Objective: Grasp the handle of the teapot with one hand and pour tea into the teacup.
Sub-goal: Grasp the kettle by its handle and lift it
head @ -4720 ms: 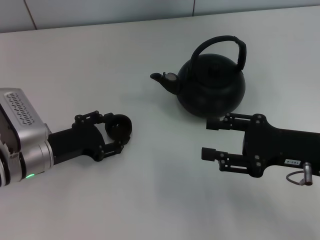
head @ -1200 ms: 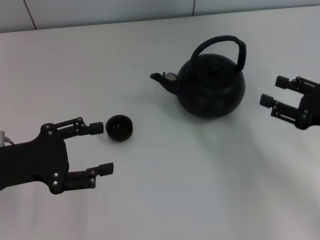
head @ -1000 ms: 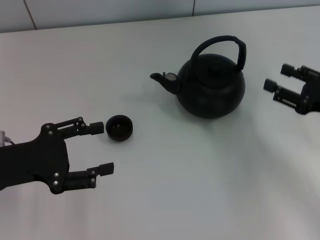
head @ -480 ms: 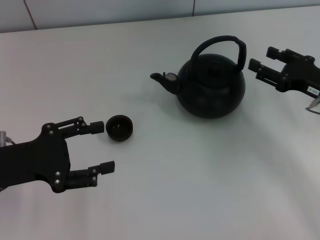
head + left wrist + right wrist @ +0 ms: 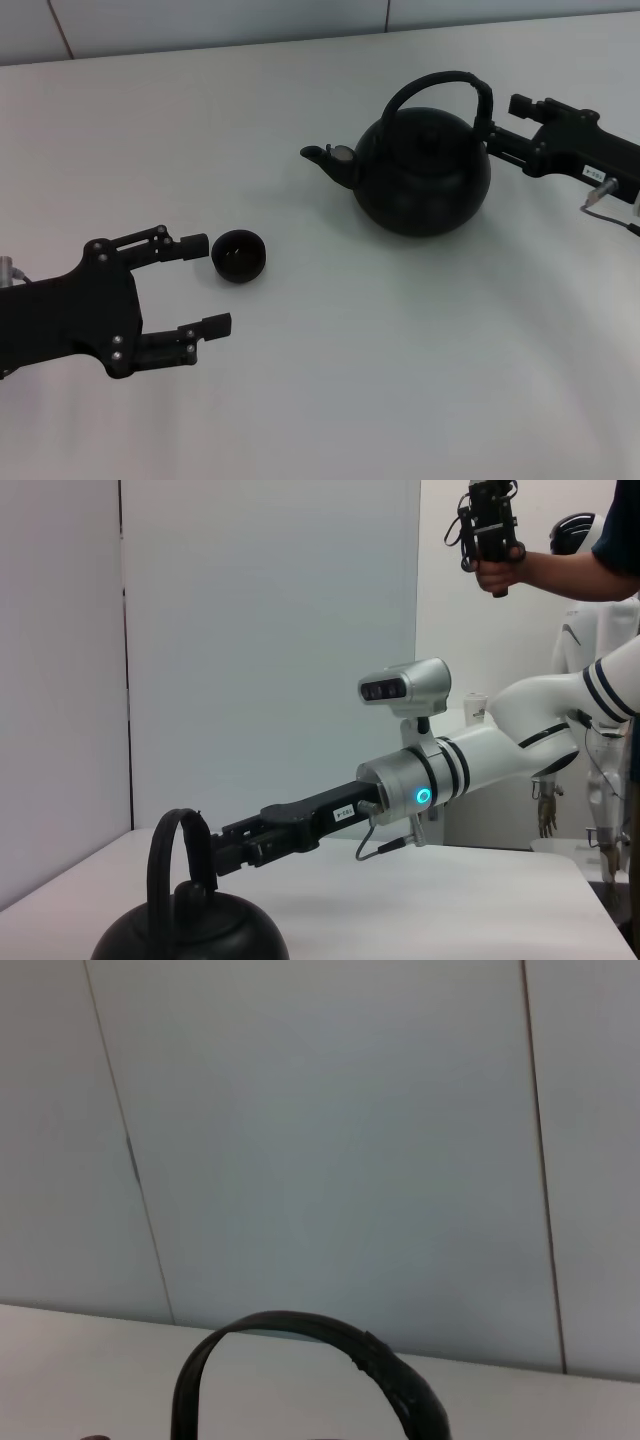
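The matte-black teapot (image 5: 425, 175) stands on the white table (image 5: 360, 390), right of centre, with its spout pointing left. Its arched handle (image 5: 440, 82) rises over the lid, and also shows in the left wrist view as the handle (image 5: 168, 852) and in the right wrist view as the handle (image 5: 300, 1332). My right gripper (image 5: 506, 121) is open, level with the handle's right end, its fingertips right beside it. The small dark teacup (image 5: 239, 255) sits to the left. My left gripper (image 5: 205, 285) is open just left of the cup, holding nothing.
A pale wall runs behind the table's far edge. In the left wrist view my right arm (image 5: 430, 780) stretches over the table to the teapot (image 5: 190, 930). A person (image 5: 560, 560) holding a device stands beyond the table, beside another white robot.
My right gripper has swung from in front of the teapot out to the right edge of the view, then leftwards to the handle's right end. The left gripper stays open by the cup, but has risen higher.
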`<state>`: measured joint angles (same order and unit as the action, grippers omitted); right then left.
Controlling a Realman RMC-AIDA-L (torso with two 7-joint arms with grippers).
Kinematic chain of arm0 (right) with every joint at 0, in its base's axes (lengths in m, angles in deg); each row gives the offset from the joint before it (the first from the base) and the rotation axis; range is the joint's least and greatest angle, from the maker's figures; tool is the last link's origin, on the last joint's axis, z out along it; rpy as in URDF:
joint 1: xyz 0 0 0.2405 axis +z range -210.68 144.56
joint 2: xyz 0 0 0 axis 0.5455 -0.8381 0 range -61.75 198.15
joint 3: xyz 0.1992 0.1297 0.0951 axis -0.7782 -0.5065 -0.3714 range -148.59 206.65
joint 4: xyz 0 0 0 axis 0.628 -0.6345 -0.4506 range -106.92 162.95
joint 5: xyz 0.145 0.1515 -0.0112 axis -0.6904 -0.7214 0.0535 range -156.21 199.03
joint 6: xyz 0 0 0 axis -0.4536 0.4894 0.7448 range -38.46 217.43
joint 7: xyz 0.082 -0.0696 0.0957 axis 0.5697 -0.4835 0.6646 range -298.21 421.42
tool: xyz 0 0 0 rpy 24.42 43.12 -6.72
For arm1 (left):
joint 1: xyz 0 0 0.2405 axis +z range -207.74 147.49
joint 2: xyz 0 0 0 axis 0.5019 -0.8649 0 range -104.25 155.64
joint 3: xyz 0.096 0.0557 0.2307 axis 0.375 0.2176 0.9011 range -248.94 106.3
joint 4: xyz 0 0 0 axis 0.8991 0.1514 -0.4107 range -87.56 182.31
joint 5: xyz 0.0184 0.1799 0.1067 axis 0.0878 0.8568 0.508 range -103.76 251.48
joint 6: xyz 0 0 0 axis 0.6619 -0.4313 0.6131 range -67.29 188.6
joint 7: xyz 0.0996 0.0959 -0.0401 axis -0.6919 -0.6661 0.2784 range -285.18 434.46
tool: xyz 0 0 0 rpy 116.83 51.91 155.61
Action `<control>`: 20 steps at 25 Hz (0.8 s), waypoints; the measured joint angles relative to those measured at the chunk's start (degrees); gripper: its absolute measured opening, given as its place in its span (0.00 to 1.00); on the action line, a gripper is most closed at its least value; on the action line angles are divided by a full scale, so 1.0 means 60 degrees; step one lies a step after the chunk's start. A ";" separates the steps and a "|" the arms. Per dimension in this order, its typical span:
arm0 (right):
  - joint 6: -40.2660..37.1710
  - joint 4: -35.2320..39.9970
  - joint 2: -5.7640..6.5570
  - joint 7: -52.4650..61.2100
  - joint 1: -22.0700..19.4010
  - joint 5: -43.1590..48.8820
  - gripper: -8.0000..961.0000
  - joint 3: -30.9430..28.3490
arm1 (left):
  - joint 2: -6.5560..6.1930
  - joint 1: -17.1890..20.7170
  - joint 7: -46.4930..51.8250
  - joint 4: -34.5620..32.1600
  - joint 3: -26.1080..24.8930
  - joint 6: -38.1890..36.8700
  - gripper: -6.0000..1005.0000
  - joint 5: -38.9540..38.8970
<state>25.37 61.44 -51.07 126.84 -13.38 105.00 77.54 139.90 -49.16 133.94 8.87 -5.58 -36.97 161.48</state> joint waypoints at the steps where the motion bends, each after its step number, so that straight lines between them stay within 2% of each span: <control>1: 0.0051 -0.0058 0.0000 0.0000 0.0048 0.0000 0.55 0.0000 | 0.0007 0.0000 -0.0003 -0.0003 0.0000 0.0008 0.78 0.0000; 20: 0.0863 -0.0385 0.0000 -0.0019 0.0495 -0.0013 0.54 0.0002 | 0.0117 -0.0007 -0.0064 0.0008 0.0000 0.0259 0.78 0.0000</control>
<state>30.55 59.13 -51.07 126.73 -10.41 104.92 77.55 140.60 -49.20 133.56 8.92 -5.58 -35.42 161.48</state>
